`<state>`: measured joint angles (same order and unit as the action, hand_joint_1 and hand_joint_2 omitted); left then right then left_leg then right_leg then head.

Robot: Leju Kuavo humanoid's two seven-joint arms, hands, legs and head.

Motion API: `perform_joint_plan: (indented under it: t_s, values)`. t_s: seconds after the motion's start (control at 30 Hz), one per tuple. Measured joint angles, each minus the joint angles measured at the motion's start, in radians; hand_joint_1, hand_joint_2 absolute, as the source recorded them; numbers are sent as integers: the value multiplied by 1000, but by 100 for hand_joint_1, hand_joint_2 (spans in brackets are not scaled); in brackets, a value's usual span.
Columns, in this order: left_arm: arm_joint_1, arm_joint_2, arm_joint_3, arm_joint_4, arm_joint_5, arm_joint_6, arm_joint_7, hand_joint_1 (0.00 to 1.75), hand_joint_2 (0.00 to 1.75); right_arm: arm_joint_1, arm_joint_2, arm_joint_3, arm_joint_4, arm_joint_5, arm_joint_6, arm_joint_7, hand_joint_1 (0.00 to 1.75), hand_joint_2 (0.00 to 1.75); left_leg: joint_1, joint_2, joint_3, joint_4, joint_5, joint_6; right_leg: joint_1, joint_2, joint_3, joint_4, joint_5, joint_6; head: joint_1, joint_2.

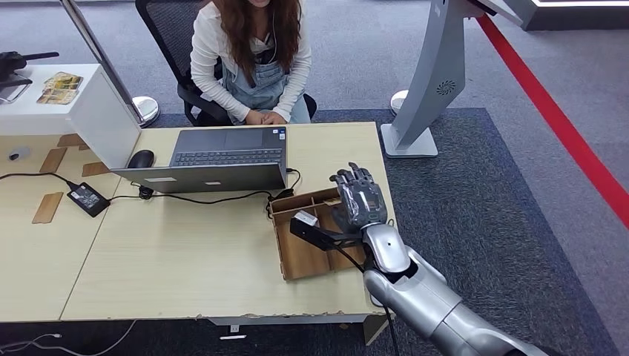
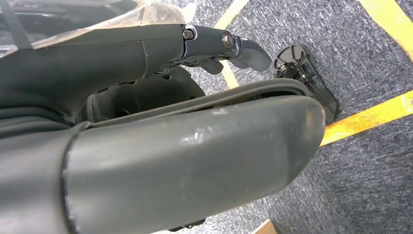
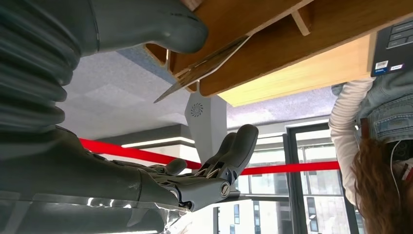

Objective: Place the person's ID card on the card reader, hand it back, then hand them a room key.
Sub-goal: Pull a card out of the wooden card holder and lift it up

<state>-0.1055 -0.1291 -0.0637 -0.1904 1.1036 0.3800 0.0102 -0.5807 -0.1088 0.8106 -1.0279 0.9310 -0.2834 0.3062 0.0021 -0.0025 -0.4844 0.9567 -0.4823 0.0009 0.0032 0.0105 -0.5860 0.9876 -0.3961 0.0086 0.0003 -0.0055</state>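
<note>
My right hand (image 1: 360,196) hovers over the right side of a wooden compartment box (image 1: 304,259) at the desk's right end. In the right wrist view a thin pale card (image 3: 204,68) stands out of a slot in the box (image 3: 272,44). The thumb (image 3: 151,24) is near that card, while the fingers (image 3: 234,151) stay stretched out well apart from it. My black right wrist camera with a small white piece on it is held above the box. My left hand (image 2: 195,161) hangs over the carpet and holds nothing.
A person (image 1: 252,52) sits across the desk with hands folded at its far edge. A laptop (image 1: 222,157), a mouse (image 1: 141,158) and a power adapter (image 1: 87,199) with cables lie left of the box. A grey kiosk stand (image 1: 430,81) rises beyond the desk's right corner.
</note>
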Motion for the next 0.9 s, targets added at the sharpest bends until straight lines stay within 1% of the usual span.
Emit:
perform_joint_plan:
  t_s: [0.7,0.73,0.83,0.87,0.9]
  values:
    - [0,2,0,0,0,0,5,0,0,5,-7,3,25,2,0,4,63,175,0,0,0,0,0,0,0,0,0,0,0,0,0,0]
    - [0,2,0,0,0,0,5,0,0,5,-7,3,25,2,0,4,78,175,0,0,0,0,0,0,0,0,0,0,0,0,0,0]
    - [0,2,0,0,0,0,5,0,0,5,-7,3,27,2,-2,5,160,175,0,0,0,0,0,0,0,0,0,0,0,0,0,0]
    - [0,2,0,0,0,0,5,0,0,5,-7,3,28,2,-3,5,174,175,0,0,0,0,0,0,0,0,0,0,0,0,0,0]
    - [0,2,0,0,0,0,4,0,0,5,-7,3,30,3,-5,5,175,175,0,0,0,0,0,0,0,0,0,0,0,0,0,0]
